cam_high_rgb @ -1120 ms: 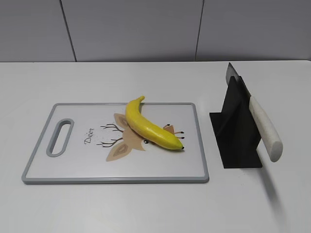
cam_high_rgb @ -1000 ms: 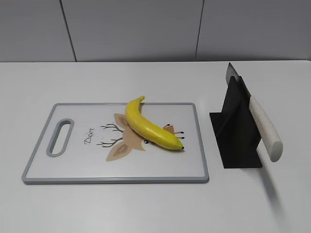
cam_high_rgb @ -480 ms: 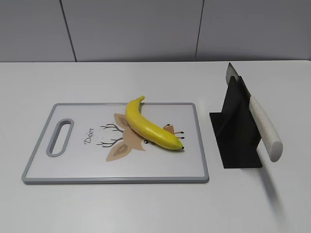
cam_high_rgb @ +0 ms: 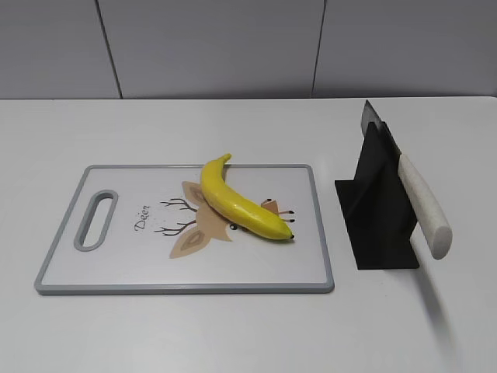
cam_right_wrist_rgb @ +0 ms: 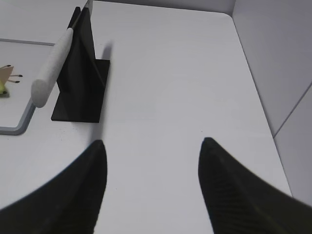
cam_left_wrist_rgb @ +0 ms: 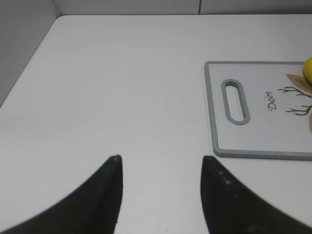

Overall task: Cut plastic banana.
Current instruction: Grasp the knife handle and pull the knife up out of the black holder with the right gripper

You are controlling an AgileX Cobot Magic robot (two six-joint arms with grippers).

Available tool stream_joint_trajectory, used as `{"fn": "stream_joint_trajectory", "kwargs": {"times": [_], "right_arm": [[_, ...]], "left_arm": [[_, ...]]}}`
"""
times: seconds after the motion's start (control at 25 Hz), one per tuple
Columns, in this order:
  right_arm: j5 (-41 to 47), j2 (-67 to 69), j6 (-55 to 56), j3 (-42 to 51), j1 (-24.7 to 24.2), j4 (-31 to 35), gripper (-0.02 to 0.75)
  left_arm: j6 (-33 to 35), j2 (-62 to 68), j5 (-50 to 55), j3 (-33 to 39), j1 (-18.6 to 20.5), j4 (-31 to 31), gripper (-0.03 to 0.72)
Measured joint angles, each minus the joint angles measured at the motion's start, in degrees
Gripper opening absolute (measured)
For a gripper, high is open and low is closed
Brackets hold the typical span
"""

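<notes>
The plastic banana (cam_high_rgb: pixel 241 201) is glossy yellow, curved, and lies across the middle of the grey-rimmed white cutting board (cam_high_rgb: pixel 70 273). A sliver of it shows at the right edge of the left wrist view (cam_left_wrist_rgb: pixel 308 71). A knife with a white handle (cam_high_rgb: pixel 425 204) rests in a black stand (cam_high_rgb: pixel 378 210) right of the board; it also shows in the right wrist view (cam_right_wrist_rgb: pixel 52 64). My left gripper (cam_left_wrist_rgb: pixel 161 158) is open and empty over bare table left of the board. My right gripper (cam_right_wrist_rgb: pixel 152 141) is open and empty, near the table's front right, short of the stand. Neither gripper shows in the exterior view.
The cutting board (cam_left_wrist_rgb: pixel 214 122) has a handle slot (cam_left_wrist_rgb: pixel 235 101) at its left end. The white table (cam_high_rgb: pixel 248 334) meets a grey wall (cam_high_rgb: pixel 233 47) at the back. A wall panel (cam_right_wrist_rgb: pixel 278 58) borders the table on the right.
</notes>
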Motion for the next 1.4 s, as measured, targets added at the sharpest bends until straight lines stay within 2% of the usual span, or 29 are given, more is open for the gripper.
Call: {"fn": "stream_joint_trajectory", "kwargs": {"times": [0.28,0.52,0.84,0.96,1.12,1.24,1.4], "right_arm": [[0.0,0.0,0.0,0.0,0.0,0.0,0.468],[0.0,0.0,0.0,0.0,0.0,0.0,0.468],[0.0,0.0,0.0,0.0,0.0,0.44,0.468],[0.84,1.41,0.0,-0.7,0.0,1.28,0.499],[2.49,7.66,0.0,-2.65,0.0,3.51,0.601],[3.96,12.96,0.11,-4.73,0.0,4.58,0.617],[8.55,21.23,0.11,-8.72,0.0,5.28,0.599]], "left_arm": [[0.0,0.0,-0.07,0.0,0.0,0.0,0.502],[0.0,0.0,-0.13,0.0,0.0,0.0,0.566],[0.0,0.0,-0.19,0.0,0.0,0.0,0.577],[0.0,0.0,-0.19,0.0,0.0,0.0,0.576],[0.0,0.0,-0.19,0.0,0.0,0.0,0.576],[0.0,0.0,-0.19,0.0,0.0,0.0,0.576],[0.0,0.0,-0.19,0.0,0.0,0.0,0.576]]}}
